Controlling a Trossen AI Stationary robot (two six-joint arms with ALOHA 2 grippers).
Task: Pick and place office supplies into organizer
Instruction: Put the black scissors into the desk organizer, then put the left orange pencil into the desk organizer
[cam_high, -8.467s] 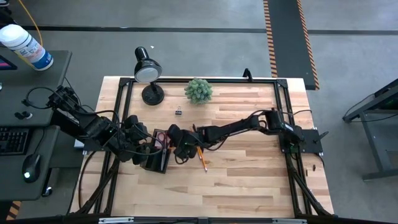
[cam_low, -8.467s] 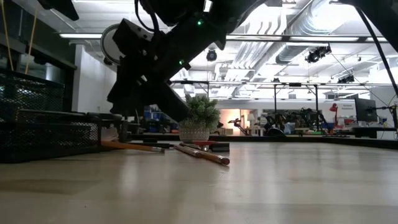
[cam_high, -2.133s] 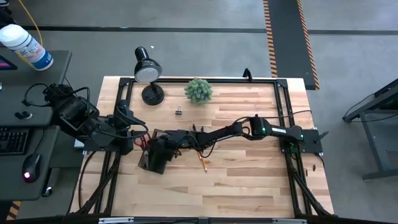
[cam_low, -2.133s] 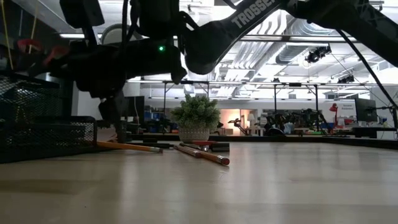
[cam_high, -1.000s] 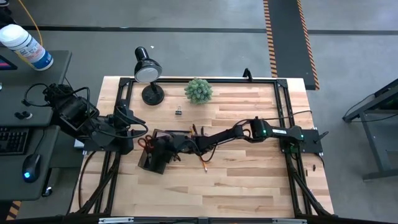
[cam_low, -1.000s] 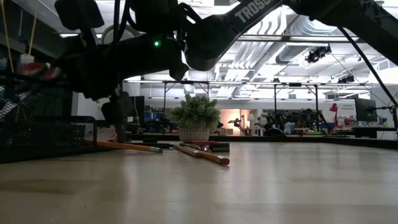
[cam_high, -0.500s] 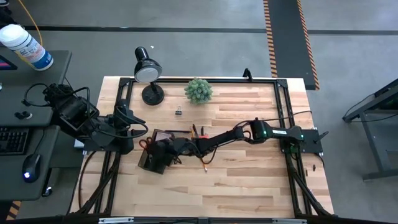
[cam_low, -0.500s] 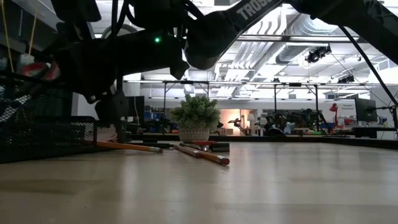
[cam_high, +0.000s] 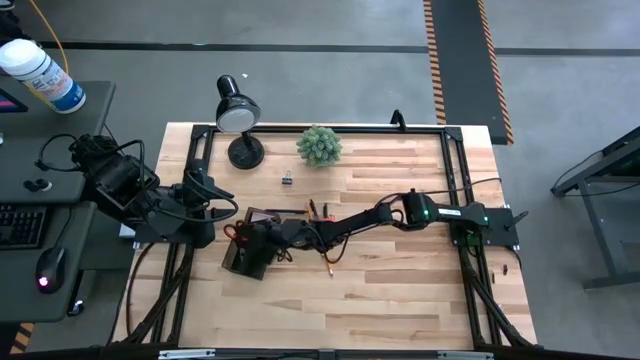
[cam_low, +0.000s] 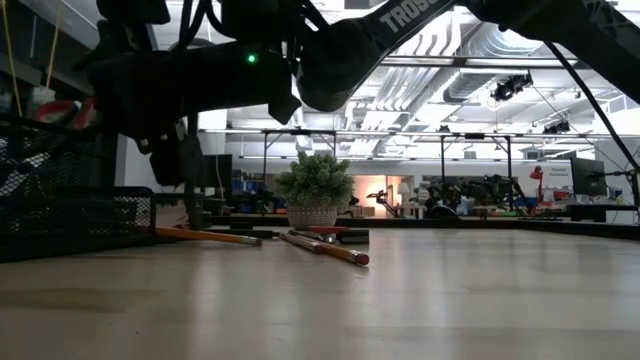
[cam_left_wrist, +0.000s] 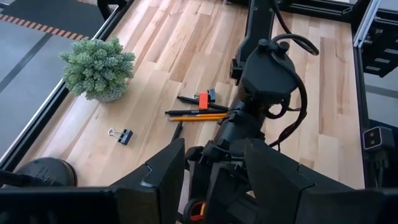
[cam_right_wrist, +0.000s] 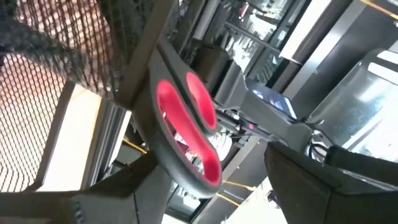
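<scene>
Red scissor handles (cam_right_wrist: 186, 127) stick up out of the black mesh organizer (cam_high: 248, 255), which sits at the table's (cam_high: 400, 290) left side. Right gripper (cam_high: 268, 243) is right over the organizer, fingers spread wide on either side of the handles, not touching them in the right wrist view. Left gripper (cam_left_wrist: 214, 180) is pulled back just left of the organizer, jaws spread, nothing in them.

Still loose on the table, right of the organizer: 2 yellow-orange pencils (cam_left_wrist: 199, 116), dark pens (cam_left_wrist: 189, 100) and a small red block beside a black binder clip, all clustered under the right arm. Another small black binder clip (cam_high: 286, 179) lies apart near the back edge, between the green plant (cam_high: 319, 145) and the desk lamp (cam_high: 236, 115).

In the low view 1 pencil (cam_low: 205, 235) touches the organizer's base. Can't tell which compartment holds the scissors.
</scene>
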